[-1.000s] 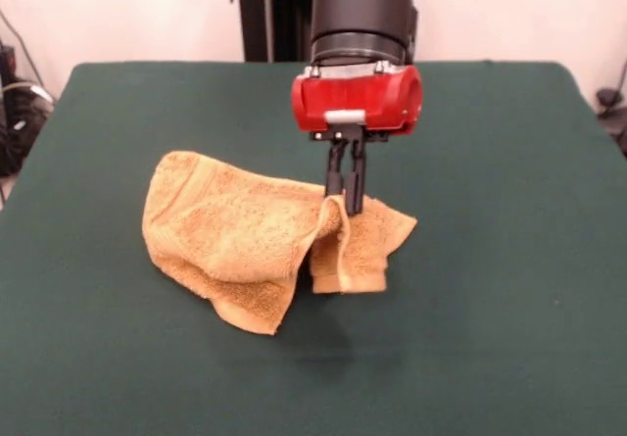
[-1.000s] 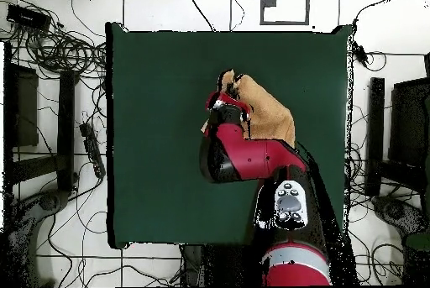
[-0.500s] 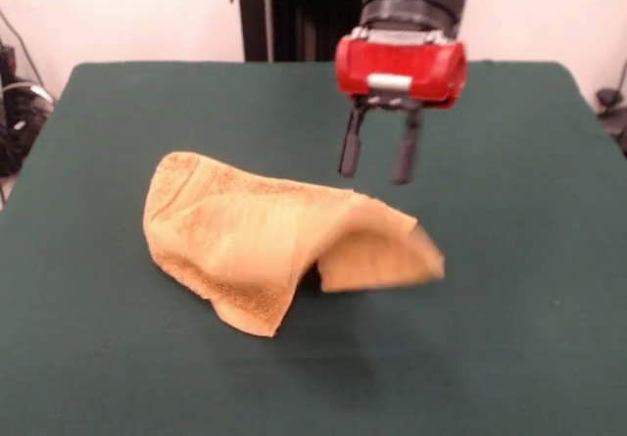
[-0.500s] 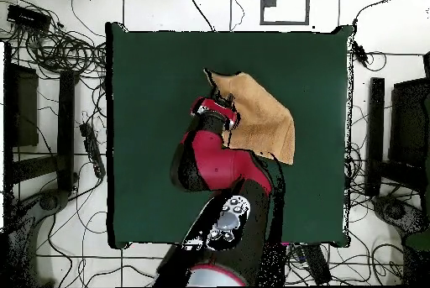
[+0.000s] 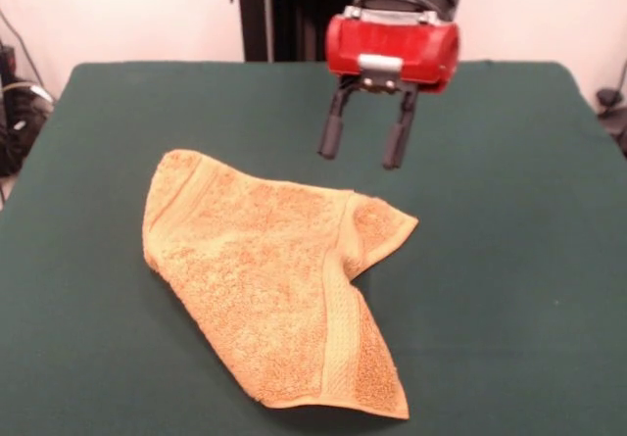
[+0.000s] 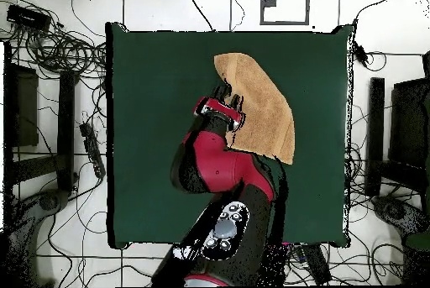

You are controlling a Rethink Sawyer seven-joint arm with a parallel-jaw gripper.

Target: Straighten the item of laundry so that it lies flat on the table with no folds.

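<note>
Jaws spread wide on the gripper (image 5: 361, 149), nothing between them — both black fingers (image 5: 331, 134) hanging free in the air, clear of the cloth. Hovered above the table (image 5: 509, 260), over its near half in the front view, at the towel's right edge. Red wrist housing directly above the fingers, black arm section rising out of frame.

Towel (image 5: 269, 284) lay on the green table, apart from the gripper, mostly opened out but not flat. Orange-tan terry, roughly spread from a rounded corner at the picture's left down to a pointed corner near the bottom edge. One corner on the right side turned over on itself (a small folded flap, with a crease running down from it along a woven band stripe). Hemmed border visible along the left and lower edges. Slight shadow under the right-hand flap — cloth raised a little there.

From overhead, seen as a tan patch (image 6: 256, 104) in the upper right part of the table (image 6: 151, 133), its lower left portion hidden beneath the red arm. Gripper (image 6: 220, 105) at the towel's left edge in that view, whether over the cloth or just beside it not clear from above. Cables and dark equipment on the floor all round the table.
</note>
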